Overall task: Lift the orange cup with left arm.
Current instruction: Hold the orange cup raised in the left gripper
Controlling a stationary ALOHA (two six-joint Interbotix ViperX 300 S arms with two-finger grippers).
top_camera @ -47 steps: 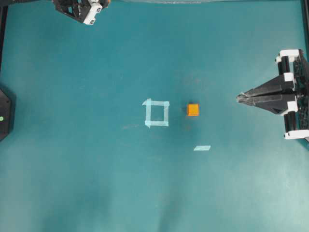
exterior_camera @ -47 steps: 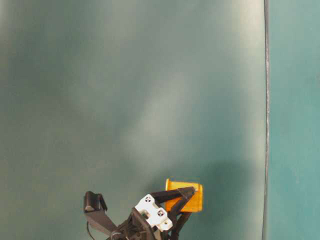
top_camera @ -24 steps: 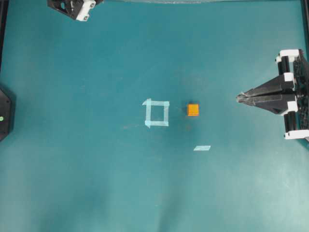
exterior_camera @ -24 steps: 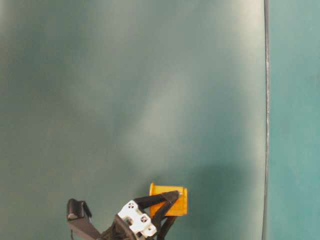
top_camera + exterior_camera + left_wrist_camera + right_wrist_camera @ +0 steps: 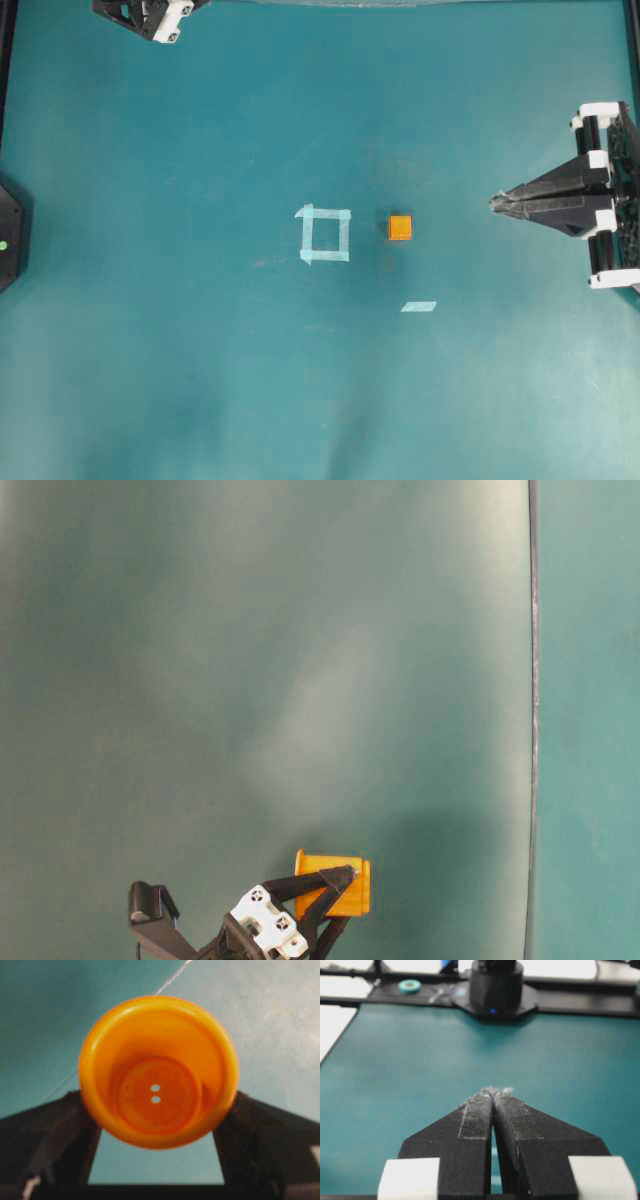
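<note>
The orange cup (image 5: 157, 1072) fills the left wrist view, its open mouth facing the camera and two small holes in its bottom. My left gripper (image 5: 157, 1110) is shut on it, with a black finger (image 5: 70, 1130) pressed to each side of the body. The table-level view shows the same cup (image 5: 333, 885) low in the picture, in the left gripper (image 5: 345, 895). Overhead, only a corner of the left arm (image 5: 150, 12) shows at the top left edge, and the cup is out of view there. My right gripper (image 5: 495, 203) (image 5: 493, 1092) rests shut and empty at the right.
A small orange cube (image 5: 400, 227) sits on the teal mat just right of a pale tape square (image 5: 325, 234). A short tape strip (image 5: 419, 306) lies below it. A black arm base (image 5: 8, 235) stands at the left edge.
The left gripper with the cup has shifted left and a little lower in the table-level view, and further toward the top left edge overhead. The right arm has not moved.
</note>
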